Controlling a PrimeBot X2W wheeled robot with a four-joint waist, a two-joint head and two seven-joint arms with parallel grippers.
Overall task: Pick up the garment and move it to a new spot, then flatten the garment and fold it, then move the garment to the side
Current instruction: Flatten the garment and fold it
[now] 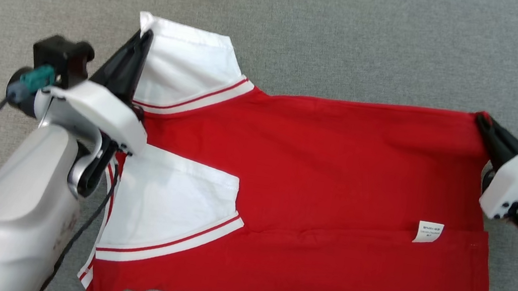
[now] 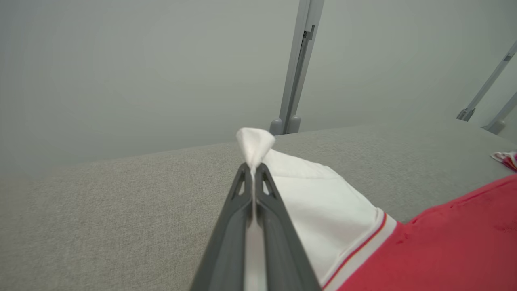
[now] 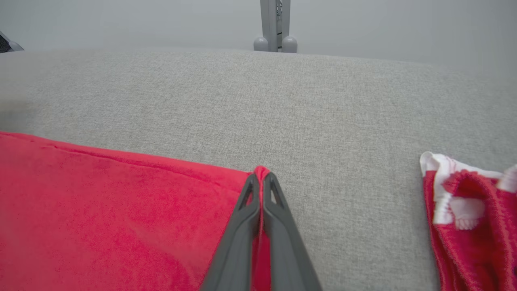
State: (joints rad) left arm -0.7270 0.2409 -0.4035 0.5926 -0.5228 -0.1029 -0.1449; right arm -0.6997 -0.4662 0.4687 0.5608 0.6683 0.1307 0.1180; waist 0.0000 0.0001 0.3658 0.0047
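Folding is the step now, I think. Your left gripper [image 1: 145, 36] is squeezed tight on the far corner of the white sleeve [image 1: 184, 68]. The red garment [image 1: 335, 175] lies flat on the grey surface [image 1: 305, 21]. Your right gripper [image 1: 482, 118] is squeezed tight on its far hem corner. Next, lift both corners together and bring them toward you.

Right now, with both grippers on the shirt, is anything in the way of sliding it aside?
To the robot's right, a bunched red-and-white cloth lies on the grey surface past the right gripper, apart from the shirt. Nothing visible lies on its far side.
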